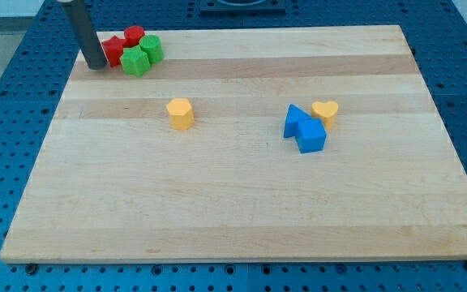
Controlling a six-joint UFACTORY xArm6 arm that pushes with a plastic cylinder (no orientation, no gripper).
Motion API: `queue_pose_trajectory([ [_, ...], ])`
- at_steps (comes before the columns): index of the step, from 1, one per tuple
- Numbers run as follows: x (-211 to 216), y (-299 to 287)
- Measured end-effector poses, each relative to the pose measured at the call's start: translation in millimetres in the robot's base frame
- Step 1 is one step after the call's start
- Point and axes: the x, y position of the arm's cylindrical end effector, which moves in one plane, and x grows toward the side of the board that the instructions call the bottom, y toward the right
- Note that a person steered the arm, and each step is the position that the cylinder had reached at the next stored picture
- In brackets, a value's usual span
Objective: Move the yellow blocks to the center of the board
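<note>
A yellow hexagon-like block (180, 113) stands left of the board's middle. A yellow heart block (325, 112) stands right of the middle, touching two blue blocks: a blue triangle (296, 120) and a blue cube-like block (311, 135). My tip (96, 65) rests at the board's top left corner, just left of a cluster of red and green blocks, far from both yellow blocks.
The cluster at the top left holds a red star-like block (116, 49), a red round block (134, 36), and two green blocks (135, 61) (152, 48). The wooden board (233, 211) lies on a blue perforated table.
</note>
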Motion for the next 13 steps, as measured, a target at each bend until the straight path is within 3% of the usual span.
queue_pose_trajectory([
  [2,78.5,16.3],
  [3,124.0,67.3],
  [4,140.2,137.7],
  [5,139.3,182.5],
  [6,139.4,186.5],
  [8,142.3,140.1],
  [10,108.7,150.8],
  [13,97.7,228.9],
])
